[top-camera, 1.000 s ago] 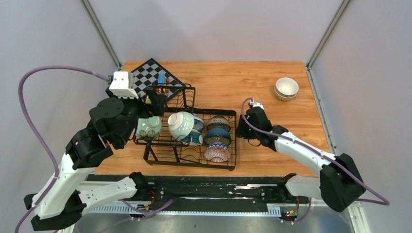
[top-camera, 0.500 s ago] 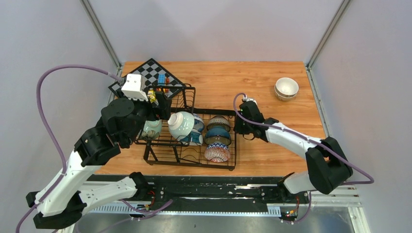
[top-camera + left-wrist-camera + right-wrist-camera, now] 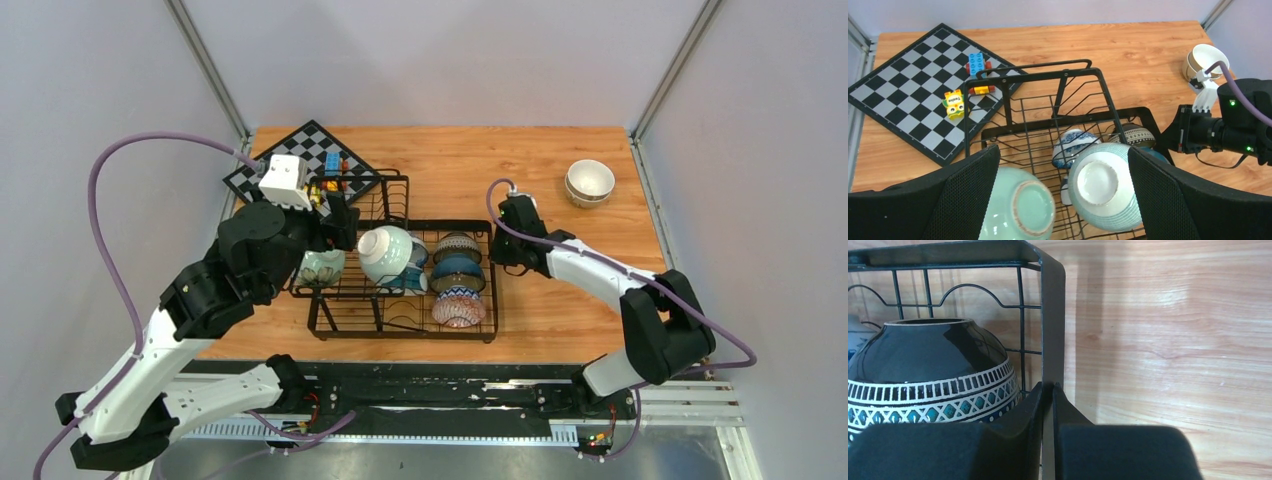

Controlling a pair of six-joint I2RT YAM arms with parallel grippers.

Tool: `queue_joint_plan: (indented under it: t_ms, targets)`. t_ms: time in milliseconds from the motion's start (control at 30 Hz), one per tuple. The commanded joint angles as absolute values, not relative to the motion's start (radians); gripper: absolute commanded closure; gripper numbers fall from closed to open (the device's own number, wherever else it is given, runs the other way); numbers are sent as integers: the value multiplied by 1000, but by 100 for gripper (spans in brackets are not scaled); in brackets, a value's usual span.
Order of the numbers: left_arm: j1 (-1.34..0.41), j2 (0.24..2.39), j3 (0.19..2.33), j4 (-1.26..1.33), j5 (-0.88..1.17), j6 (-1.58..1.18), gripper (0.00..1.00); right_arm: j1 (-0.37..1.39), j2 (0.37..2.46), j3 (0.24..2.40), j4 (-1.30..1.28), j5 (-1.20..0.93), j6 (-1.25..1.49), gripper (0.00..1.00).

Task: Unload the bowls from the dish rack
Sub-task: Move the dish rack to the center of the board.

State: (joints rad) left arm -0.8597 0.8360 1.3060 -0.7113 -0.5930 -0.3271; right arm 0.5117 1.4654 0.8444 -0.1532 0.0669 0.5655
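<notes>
My right gripper [image 3: 1048,392] is clamped on the dish rack [image 3: 1052,310] at its right-end rim, with a dark patterned bowl [image 3: 928,370] just inside. My left gripper [image 3: 1063,170] hangs wide open above a pale green bowl [image 3: 1020,210] at the rack's left end.

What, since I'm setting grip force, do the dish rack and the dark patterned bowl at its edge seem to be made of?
The dish rack is probably metal: thin wires and a flat band under a black coating with a dull sheen. The dark patterned bowl looks like glazed ceramic: its black part is glossy with sharp reflections, and a painted cream and teal band runs below.
</notes>
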Motion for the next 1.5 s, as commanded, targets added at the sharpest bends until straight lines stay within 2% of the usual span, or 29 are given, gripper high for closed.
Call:
queue_joint_plan:
  t_ms: [0, 400, 733, 767, 900, 1067, 1167, 1467]
  targets:
    - [-854, 837, 1292, -701, -576, -336, 0, 388, 1486, 834, -255, 173, 548, 100]
    - [-854, 879, 1266, -668, -553, -334, 0, 191, 1507, 843, -258, 116, 568, 100]
    - [-854, 894, 1253, -647, -523, -366, 0, 133, 1502, 841, -253, 33, 562, 100]
    - [-854, 892, 1253, -643, -519, -371, 0, 135, 1487, 841, -250, 19, 559, 96]
    - [-854, 874, 1253, -611, -512, -388, 0, 141, 1413, 840, -256, 16, 559, 69]
    - [-854, 861, 1263, -595, -501, -406, 0, 141, 1333, 871, -323, -17, 558, 52]
    - [-854, 854, 1269, -629, -482, -441, 0, 143, 1260, 880, -370, -2, 550, 48]
    - [-853, 682, 1176, -706, -455, -612, 0, 142, 975, 883, -457, -106, 571, 47]
